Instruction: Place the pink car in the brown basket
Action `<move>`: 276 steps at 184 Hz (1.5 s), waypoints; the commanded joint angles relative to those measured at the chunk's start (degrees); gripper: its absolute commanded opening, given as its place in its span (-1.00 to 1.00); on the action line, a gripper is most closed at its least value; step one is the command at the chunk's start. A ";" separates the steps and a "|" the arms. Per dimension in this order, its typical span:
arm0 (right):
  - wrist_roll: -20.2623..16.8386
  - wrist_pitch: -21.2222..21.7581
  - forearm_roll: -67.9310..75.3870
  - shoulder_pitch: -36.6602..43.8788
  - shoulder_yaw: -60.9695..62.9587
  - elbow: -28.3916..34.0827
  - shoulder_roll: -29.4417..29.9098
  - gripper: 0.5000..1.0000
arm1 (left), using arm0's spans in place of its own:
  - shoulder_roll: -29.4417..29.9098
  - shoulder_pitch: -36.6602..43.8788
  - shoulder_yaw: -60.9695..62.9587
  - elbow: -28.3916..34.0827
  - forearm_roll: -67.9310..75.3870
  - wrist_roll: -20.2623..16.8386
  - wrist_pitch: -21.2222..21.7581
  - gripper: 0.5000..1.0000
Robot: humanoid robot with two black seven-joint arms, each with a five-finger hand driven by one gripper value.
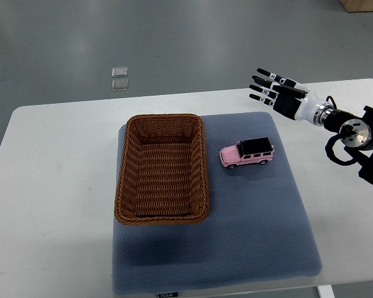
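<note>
Top view looks steeply down on a white table (pixel 56 186) that fills most of the picture, with grey floor beyond its far edge. On the table lies a blue-grey mat (pixel 261 236), a large rectangle running from close to the far edge of the table to its near edge. A brown basket (pixel 162 169) of woven wicker sits on the left part of the mat, its long side running near to far, and nothing lies inside it. Just right of the basket, a small gap apart from its rim, stands the pink car (pixel 247 153) (black roof, wheels down on the mat), its length running left to right.

From the right edge comes the robot's right arm, black at the joints and white at the wrist. Its right hand (pixel 280 95) hovers above the far right corner of the mat, well apart from the car, fingers (pixel 261 87) straight, spread and pointing left, holding nothing.

On the floor past the table's far edge lie two small clear squares (pixel 120 78), one just behind the other.
</note>
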 commanded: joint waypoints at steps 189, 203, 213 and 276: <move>18.20 6.10 -71.67 3.76 -1.18 7.29 -7.75 0.65 | 0.00 0.00 0.02 0.01 0.00 0.01 0.00 1.00; 19.78 6.10 -75.98 3.85 -1.18 9.67 -8.89 0.65 | 0.00 0.00 0.02 0.01 0.00 0.01 0.00 1.00; 20.75 6.10 -78.44 3.85 -1.18 11.69 -10.12 0.65 | 0.00 0.00 0.02 0.01 0.00 0.01 0.00 1.00; 22.60 -2.27 -85.30 2.53 -1.36 18.28 -12.41 0.65 | 0.00 0.00 0.02 0.01 0.00 0.01 0.00 1.00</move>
